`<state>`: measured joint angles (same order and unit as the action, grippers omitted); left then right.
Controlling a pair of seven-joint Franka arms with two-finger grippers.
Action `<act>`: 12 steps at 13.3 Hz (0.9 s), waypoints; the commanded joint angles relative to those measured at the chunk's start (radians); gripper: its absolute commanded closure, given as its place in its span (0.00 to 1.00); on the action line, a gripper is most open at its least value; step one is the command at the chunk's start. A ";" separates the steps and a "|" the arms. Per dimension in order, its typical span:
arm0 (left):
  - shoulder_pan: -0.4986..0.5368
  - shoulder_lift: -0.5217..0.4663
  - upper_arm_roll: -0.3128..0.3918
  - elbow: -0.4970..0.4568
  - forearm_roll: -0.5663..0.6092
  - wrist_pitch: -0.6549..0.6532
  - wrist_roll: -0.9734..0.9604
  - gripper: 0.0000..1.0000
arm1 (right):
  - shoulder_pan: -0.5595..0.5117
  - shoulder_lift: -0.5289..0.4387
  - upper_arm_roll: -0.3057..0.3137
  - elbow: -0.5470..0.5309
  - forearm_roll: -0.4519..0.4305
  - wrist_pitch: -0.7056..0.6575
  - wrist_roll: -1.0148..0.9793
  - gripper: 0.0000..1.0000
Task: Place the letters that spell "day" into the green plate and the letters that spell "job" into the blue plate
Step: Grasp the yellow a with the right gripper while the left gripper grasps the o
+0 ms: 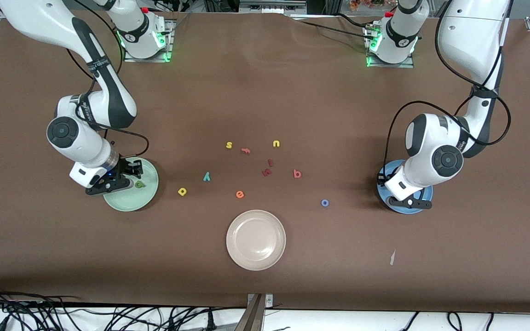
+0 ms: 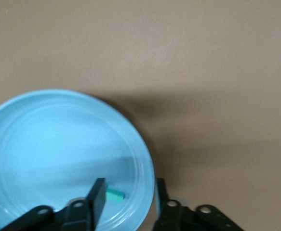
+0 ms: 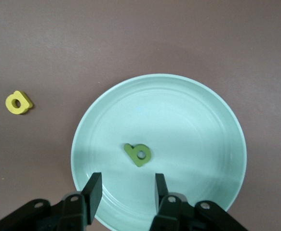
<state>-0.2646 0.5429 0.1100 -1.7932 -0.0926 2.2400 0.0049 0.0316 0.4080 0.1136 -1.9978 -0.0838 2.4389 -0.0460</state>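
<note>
My right gripper [image 3: 127, 185] hangs open low over the green plate [image 3: 188, 110], nothing between its fingers. The dark green letter [image 3: 138, 154] lies flat in that plate [image 1: 129, 204], just past the fingertips. My left gripper [image 2: 129, 190] is open over the blue plate [image 2: 48, 144]. The teal hooked letter [image 2: 115, 195] lies in it beside one finger. On the table between the plates lie the yellow round letter [image 1: 182, 191], the teal "y" [image 1: 206, 176], the salmon-pink letter [image 1: 296, 174] and the blue "o" [image 1: 325, 202]. The left arm hides most of the blue plate [image 1: 400, 209] in the front view.
A beige plate [image 1: 256, 239] sits nearer to the front camera than the letters. Other loose letters lie mid-table: orange "e" [image 1: 239, 194], yellow "s" [image 1: 229, 145], pink "f" [image 1: 245, 150], yellow "u" [image 1: 276, 144] and two dark red ones [image 1: 267, 170].
</note>
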 commanded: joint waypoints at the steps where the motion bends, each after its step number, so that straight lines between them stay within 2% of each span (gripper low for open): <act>1: -0.028 0.087 -0.026 0.141 0.013 -0.017 0.030 0.00 | 0.063 0.012 0.009 0.036 0.123 0.005 0.044 0.48; 2: -0.045 0.133 -0.048 0.205 0.008 -0.019 0.030 0.00 | 0.091 0.031 0.009 0.063 0.165 0.005 0.064 0.48; 5: -0.059 0.238 -0.113 0.337 -0.027 -0.016 0.020 0.00 | 0.172 0.119 0.006 0.154 0.165 0.015 0.223 0.48; 10: -0.108 0.388 -0.118 0.515 -0.042 -0.013 0.010 0.00 | 0.194 0.216 -0.014 0.174 0.170 0.118 0.379 0.48; 12: -0.111 0.400 -0.118 0.522 -0.042 -0.013 -0.023 0.00 | 0.192 0.221 -0.017 0.174 0.171 0.118 0.397 0.48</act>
<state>-0.3664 0.9005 -0.0139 -1.3358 -0.1160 2.2417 0.0019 0.2168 0.6184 0.1031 -1.8496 0.0710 2.5567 0.3224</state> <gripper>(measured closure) 0.000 0.476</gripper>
